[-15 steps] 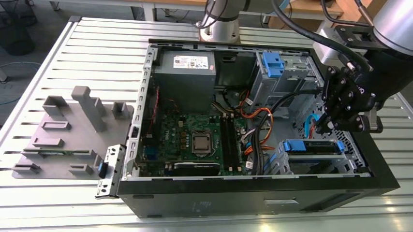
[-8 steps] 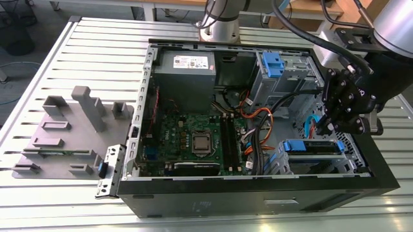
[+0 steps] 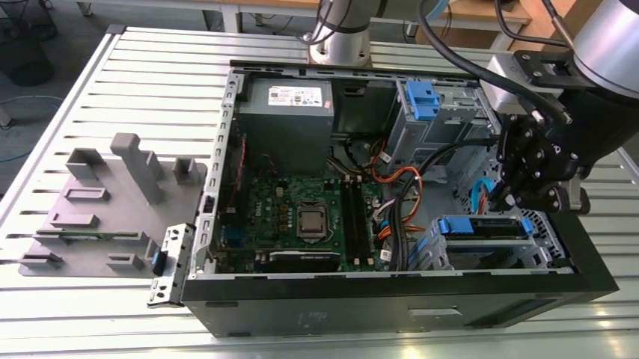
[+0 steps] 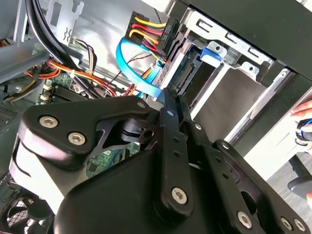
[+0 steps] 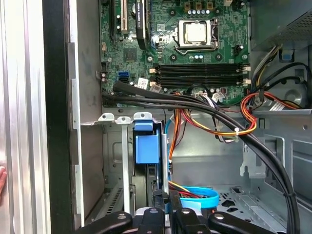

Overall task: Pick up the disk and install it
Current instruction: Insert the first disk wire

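Note:
The disk (image 3: 481,226) sits edge-up in the lower drive bay at the front corner of the open computer case (image 3: 399,295), on the exterior view's right, blue rails showing. My gripper (image 3: 529,203) hangs just above that bay with its fingers closed together and nothing between them. In the first wrist view the disk (image 5: 146,161), with its blue tab, stands in the bay beyond the gripper (image 5: 165,213). The second wrist view shows the gripper (image 4: 166,97) shut, its tips a short way from the disk's (image 4: 189,73) connector end.
A blue flat cable (image 4: 134,68) and black cable bundles (image 5: 204,109) run close by the gripper. The motherboard (image 3: 299,213), the grey power-supply box (image 3: 289,101) and a tall cage with a blue latch (image 3: 424,101) are in the case. A grey fixture (image 3: 110,202) lies outside. A hand (image 4: 304,114) shows beside the case.

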Robot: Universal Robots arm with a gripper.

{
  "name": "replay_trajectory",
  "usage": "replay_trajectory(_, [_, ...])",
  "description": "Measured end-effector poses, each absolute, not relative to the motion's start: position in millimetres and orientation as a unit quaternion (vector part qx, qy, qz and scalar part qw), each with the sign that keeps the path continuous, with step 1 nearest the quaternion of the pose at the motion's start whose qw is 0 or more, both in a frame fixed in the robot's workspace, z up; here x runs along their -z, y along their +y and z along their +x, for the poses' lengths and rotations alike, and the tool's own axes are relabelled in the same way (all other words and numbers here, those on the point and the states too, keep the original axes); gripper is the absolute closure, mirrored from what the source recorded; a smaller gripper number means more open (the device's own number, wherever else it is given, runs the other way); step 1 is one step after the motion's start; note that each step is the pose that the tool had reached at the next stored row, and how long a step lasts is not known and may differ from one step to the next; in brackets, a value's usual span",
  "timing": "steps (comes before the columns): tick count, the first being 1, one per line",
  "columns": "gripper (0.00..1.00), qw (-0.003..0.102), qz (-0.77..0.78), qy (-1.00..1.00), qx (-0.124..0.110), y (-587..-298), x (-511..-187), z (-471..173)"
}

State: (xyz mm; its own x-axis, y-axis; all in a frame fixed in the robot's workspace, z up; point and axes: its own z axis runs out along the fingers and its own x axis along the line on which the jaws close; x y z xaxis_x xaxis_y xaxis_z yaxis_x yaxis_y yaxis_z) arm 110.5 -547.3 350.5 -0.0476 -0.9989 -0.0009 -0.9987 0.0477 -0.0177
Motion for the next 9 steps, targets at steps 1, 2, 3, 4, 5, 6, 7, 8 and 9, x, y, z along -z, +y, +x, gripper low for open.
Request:
replay_trajectory(1, [0.84, 0.007, -0.69, 0.723, 0.007, -547.6, -350.3, 109.2])
replay_trajectory(2, [0.84, 0.008, -0.691, 0.723, 0.007, -548.0, -350.1, 108.0])
replay_trajectory(3, [0.84, 0.009, -0.691, 0.723, 0.008, -548.4, -349.7, 106.9])
replay_trajectory(4, [0.84, 0.01, -0.691, 0.723, 0.008, -548.8, -349.4, 105.9])
replay_trajectory(5, [0.84, 0.01, -0.691, 0.722, 0.008, -548.9, -349.3, 105.4])
replay_trajectory(6, [0.84, 0.01, -0.691, 0.722, 0.008, -548.9, -349.3, 105.4])
replay_trajectory(7, [0.84, 0.01, -0.691, 0.722, 0.008, -548.9, -349.3, 105.4])
replay_trajectory(8, [0.84, 0.01, -0.691, 0.722, 0.008, -548.9, -349.3, 105.4])
replay_trajectory(9, [0.84, 0.01, -0.691, 0.722, 0.008, -548.9, -349.3, 105.4])
